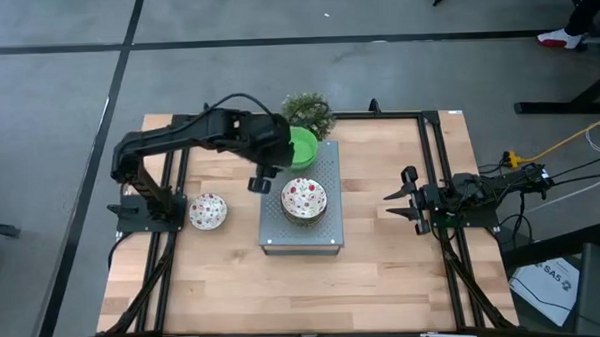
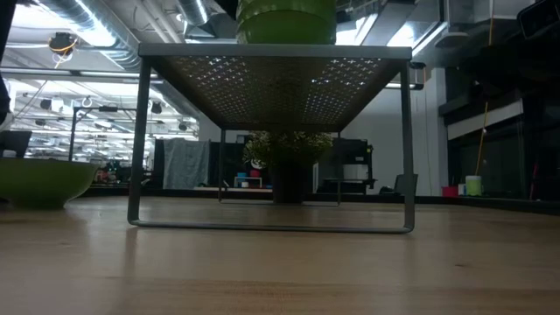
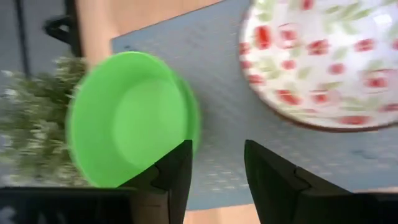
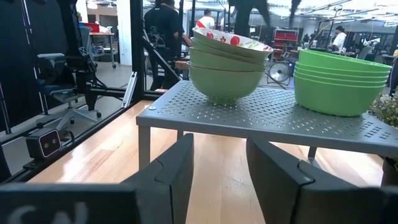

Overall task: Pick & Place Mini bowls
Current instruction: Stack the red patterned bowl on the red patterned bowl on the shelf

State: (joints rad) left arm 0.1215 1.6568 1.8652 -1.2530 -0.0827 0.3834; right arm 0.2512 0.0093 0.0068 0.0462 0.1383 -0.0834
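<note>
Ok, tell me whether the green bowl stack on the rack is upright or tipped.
Upright. The green bowl stack sits level on the grey perforated rack, rims up, and the left wrist view looks straight into the empty top bowl.

Four cameras, one perforated grey rack (image 1: 301, 210) seen by all.

The high view looks straight down on the whole counter (image 1: 384, 276). The low view sits at counter height, facing level under the rack into the room. The left wrist view hangs close above the green bowl stack (image 3: 127, 118). The right wrist view faces the rack from the counter's right edge, farther off.
</note>
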